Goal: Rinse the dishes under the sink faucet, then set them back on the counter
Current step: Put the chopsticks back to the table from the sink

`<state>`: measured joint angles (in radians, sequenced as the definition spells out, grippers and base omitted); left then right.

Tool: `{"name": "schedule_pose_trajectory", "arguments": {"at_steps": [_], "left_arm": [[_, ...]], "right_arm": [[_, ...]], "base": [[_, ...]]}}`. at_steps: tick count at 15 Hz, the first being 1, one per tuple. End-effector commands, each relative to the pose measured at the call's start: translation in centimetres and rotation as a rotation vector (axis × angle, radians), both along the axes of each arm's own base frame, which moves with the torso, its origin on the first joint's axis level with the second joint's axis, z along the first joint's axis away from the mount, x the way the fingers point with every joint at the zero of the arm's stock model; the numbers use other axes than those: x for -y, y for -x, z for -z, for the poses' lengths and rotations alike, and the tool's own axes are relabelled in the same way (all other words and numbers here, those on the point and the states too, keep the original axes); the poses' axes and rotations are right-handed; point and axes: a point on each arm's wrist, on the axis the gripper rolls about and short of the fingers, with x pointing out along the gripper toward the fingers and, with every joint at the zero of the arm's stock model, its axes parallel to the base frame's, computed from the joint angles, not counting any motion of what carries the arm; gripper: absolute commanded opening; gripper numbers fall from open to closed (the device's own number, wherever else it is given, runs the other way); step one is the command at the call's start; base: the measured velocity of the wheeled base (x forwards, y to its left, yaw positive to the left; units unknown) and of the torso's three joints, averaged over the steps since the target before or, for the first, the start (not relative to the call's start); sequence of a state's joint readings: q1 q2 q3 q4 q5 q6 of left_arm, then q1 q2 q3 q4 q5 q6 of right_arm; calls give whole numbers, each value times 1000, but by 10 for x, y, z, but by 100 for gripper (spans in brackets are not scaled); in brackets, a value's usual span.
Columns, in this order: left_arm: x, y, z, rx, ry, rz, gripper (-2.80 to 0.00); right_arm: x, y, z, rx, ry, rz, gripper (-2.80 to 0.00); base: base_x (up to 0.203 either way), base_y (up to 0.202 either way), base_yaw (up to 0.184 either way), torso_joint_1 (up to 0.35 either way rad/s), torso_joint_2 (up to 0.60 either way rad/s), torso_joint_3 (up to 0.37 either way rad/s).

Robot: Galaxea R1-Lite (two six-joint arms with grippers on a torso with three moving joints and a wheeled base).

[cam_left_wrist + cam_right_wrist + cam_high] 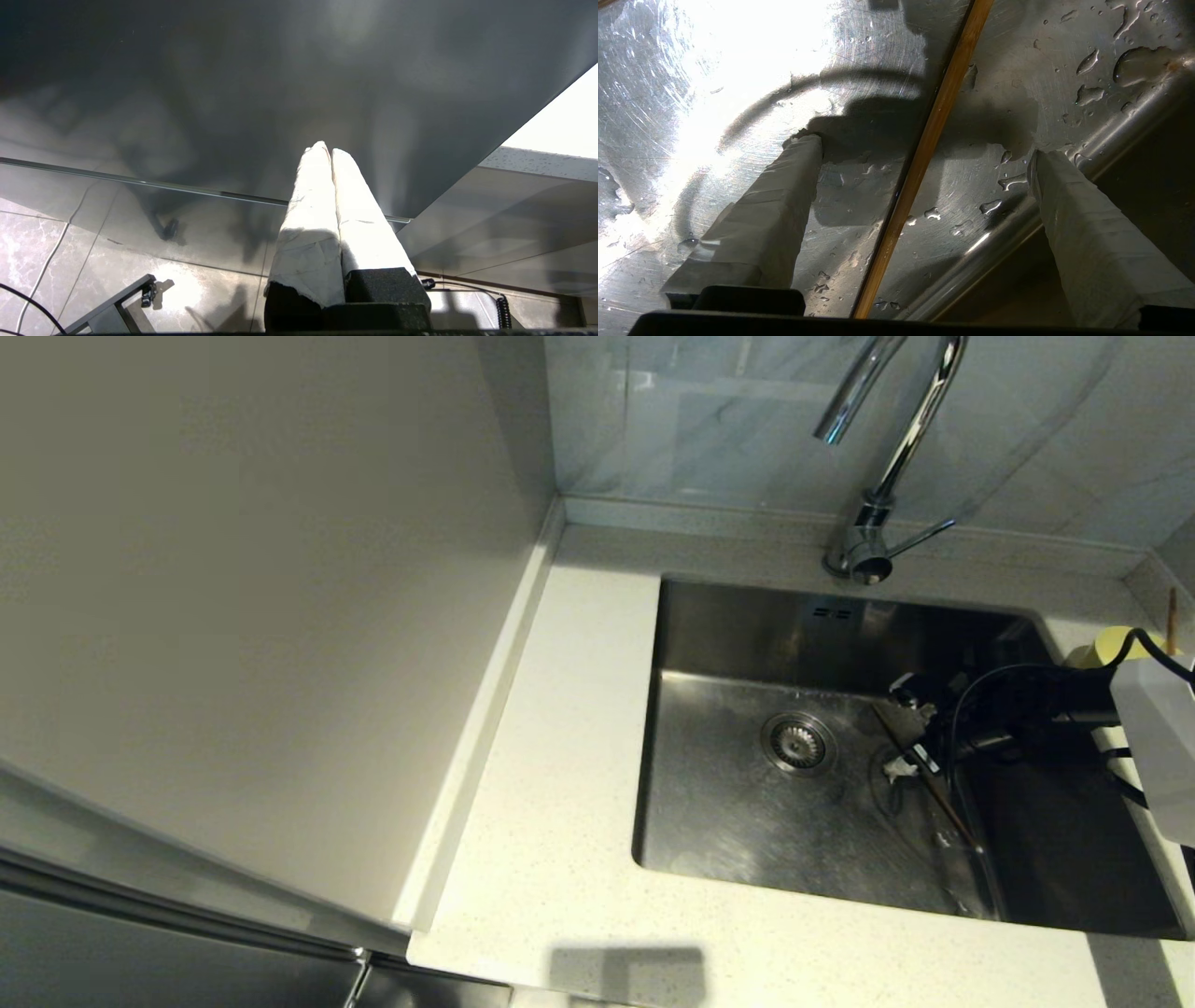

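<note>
Off-white speckled counter point(560, 859) meets grey marbled tile; a steel sink point(747, 821) sits inset. A thin brown chopstick point(924, 154) lies on its wet floor, between the spread fingers of the right gripper point(924, 149). The left gripper point(327, 151) hangs closed, empty.

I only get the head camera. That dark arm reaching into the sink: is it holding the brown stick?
Observer: No. The right wrist camera shows the right pincer open. The chopstick lies on the sink floor between its fingers, touching neither.
Operator: Is it dry down there?
Observer: No, water drops dot the steel beside the chopstick.
Operator: And the other arm? I can't find it.
Observer: The left pincer is shut. It hangs in front of a dark cabinet front, above the tiled floor.
</note>
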<state>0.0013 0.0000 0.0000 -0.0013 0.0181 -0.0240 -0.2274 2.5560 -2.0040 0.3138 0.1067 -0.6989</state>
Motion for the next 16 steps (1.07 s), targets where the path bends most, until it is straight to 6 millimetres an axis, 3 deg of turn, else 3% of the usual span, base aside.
{"name": "schedule_pose_trajectory", "arguments": {"at_steps": [1,12,13,16], "left_arm": [[0,0,0,3,0,-1,-280],[0,0,0,3,0,-1,-280],[0,0,0,3,0,-1,-280],[0,0,0,3,0,-1,-280]], "right_arm": [[0,0,4,-11,-1,-6,0],[-1,2,9,-42,-30,-23,0],[-1,1,9,-41,-30,-23,-280],[-1,2,10,-42,-31,-24,-280]], "base": [[0,0,0,0,0,0],[0,0,0,0,0,0],[0,0,0,0,0,0],[0,0,0,0,0,0]]}}
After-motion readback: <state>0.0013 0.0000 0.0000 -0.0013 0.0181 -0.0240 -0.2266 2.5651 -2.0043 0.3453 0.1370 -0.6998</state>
